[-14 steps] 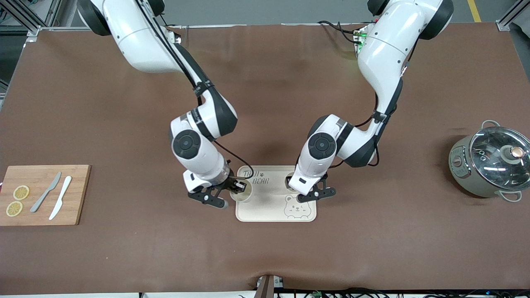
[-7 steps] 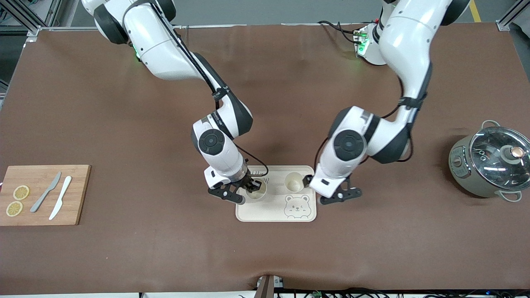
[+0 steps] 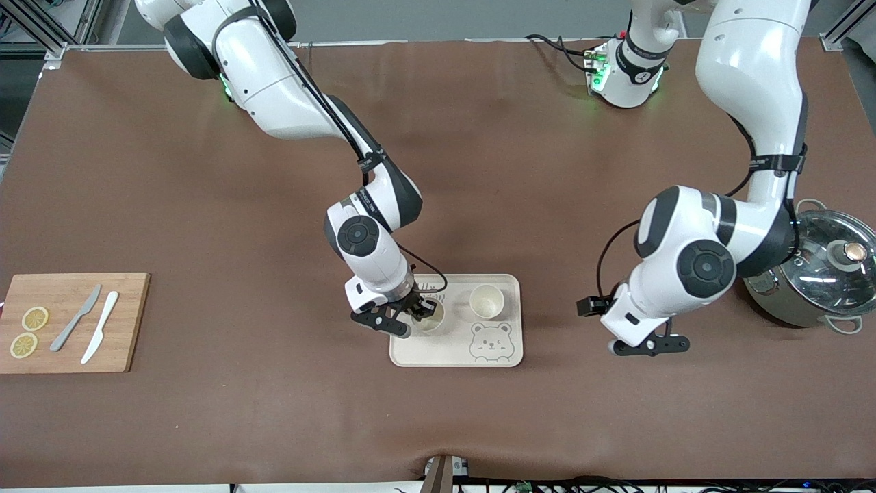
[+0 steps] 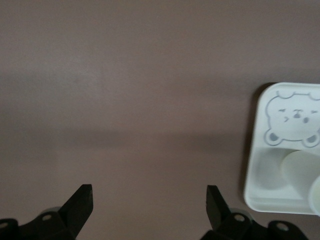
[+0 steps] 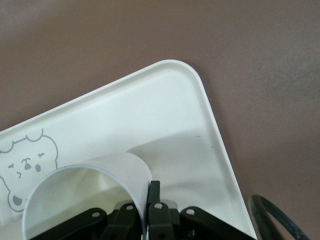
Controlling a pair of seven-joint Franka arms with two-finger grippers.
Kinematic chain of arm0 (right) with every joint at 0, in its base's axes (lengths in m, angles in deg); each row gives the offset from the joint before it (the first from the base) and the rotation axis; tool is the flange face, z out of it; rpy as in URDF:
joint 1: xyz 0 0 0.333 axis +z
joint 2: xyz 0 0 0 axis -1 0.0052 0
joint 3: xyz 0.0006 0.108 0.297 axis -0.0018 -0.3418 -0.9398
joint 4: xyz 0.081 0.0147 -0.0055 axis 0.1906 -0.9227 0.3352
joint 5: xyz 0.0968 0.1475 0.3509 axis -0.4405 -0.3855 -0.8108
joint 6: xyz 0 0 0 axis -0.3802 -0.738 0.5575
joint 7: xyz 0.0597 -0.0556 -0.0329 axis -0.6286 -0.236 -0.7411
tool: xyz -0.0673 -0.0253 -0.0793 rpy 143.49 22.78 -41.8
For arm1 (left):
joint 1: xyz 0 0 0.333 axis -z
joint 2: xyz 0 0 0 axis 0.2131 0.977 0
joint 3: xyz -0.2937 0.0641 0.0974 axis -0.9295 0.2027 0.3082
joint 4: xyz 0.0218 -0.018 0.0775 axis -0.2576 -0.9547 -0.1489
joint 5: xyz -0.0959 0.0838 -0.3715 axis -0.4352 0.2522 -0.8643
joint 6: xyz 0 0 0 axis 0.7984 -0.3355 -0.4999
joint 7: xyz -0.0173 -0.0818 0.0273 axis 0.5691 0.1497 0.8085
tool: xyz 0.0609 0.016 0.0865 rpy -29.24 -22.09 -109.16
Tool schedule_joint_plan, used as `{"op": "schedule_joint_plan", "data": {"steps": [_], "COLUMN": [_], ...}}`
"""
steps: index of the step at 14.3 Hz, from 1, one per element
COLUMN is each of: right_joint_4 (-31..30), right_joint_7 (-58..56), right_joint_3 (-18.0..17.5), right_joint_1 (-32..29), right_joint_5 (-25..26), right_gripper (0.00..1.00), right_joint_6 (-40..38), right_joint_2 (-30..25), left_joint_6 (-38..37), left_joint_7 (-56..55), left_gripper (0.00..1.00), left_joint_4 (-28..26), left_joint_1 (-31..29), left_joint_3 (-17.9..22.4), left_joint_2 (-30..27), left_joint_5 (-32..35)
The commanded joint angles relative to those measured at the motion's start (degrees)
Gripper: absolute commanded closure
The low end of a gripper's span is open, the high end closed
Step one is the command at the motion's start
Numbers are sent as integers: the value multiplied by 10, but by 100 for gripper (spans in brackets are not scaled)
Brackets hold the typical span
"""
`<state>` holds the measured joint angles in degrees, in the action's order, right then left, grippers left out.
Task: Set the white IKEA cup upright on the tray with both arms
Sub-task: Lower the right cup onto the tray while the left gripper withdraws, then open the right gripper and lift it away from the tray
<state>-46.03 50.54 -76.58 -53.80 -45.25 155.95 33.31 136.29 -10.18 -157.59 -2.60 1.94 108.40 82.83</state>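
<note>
On the wooden cutting board (image 3: pixel 72 322), at my right arm's end of the table, lie two lemon slices (image 3: pixel 29 331), a grey knife (image 3: pixel 75 318) and a white knife (image 3: pixel 100 326). They lie side by side and well away from the tray.

My right gripper (image 3: pixel 415 316) is down at the tray (image 3: pixel 455 354), at the end toward my right arm. Its fingers are squeezed tight on the rim of a white cup (image 3: pixel 429 317). The cup stands up straight with its open top facing up. In my right wrist view the thin wall of the cup (image 5: pixel 95 187) is pinched between my black fingers (image 5: pixel 153 200), and the tray's (image 5: pixel 170 115) rounded corner shows just past it. I cannot tell if the cup's bottom is touching the tray.

A second white cup (image 3: pixel 486 300) stands up straight on the tray, just beside the first one, toward my left arm's end. Nothing is touching it. The bear face (image 3: pixel 491 342) is drawn on the tray nearer to the front camera than this cup.

My left gripper (image 3: pixel 649 344) is over the bare brown table (image 3: pixel 438 424), between the tray and the pot. Its fingers (image 4: pixel 80 205) are spread wide apart with nothing between them. In my left wrist view the tray (image 4: pixel 262 150) with the bear sits off to one side.

The grey pot (image 3: pixel 807 274) with a glass lid (image 3: pixel 831 257) stands at my left arm's end of the table.
</note>
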Motion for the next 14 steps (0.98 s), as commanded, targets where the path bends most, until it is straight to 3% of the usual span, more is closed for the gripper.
{"op": "schedule_joint_plan", "data": {"steps": [1, 4, 6, 7, 8, 14], "right_joint_4": [17, 17, 17, 17, 17, 17], "right_joint_7": [18, 20, 20, 19, 20, 9], "right_joint_3": [7, 7, 7, 7, 7, 7], "right_joint_1": [8, 9, 9, 8, 8, -6], "right_joint_5": [10, 11, 11, 11, 12, 19], "right_gripper": [100, 100, 100, 54, 1, 0], "right_joint_6": [3, 4, 3, 3, 3, -17], "right_joint_2": [13, 15, 15, 15, 15, -16], "left_joint_6": [4, 4, 3, -3, -17, -118], "left_joint_7": [58, 108, 102, 101, 101, 109], "left_gripper": [0, 0, 0, 0, 0, 0], "left_joint_4": [-3, -3, -3, -3, -3, -3], "left_joint_1": [-38, -93, -100, -99, -100, -69], "left_joint_3": [1, -5, -3, -1, 0, 3], "left_joint_2": [-2, -25, -46, -60, -78, -158], "left_joint_5": [-6, -13, -19, -20, -21, -15]}}
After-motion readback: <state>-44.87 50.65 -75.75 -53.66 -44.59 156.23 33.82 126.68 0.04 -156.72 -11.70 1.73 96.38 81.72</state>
